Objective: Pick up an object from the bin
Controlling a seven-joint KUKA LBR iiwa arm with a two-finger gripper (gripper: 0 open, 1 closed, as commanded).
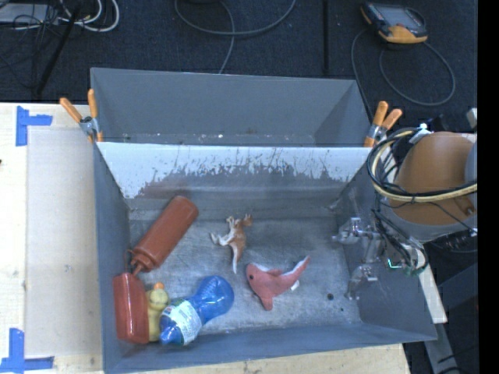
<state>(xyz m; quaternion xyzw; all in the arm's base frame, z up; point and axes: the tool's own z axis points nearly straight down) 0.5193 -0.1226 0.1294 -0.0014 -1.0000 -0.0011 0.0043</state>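
— How far along is the arm?
— Barely started, it seems. The claw (355, 254) hangs released and empty, well to the right of the pink rubber shark toy (273, 281), which is the thing nearest it.
— And the others?
— All lie loose in the grey metal bin (234, 115): a small tan toy animal (234, 240) just up-left of the shark and a blue plastic bottle (199, 308) to its lower left. Reaching, closing and lifting remain.

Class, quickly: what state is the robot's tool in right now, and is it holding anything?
Tool: open, nothing between its fingers, at the right side of the bin.
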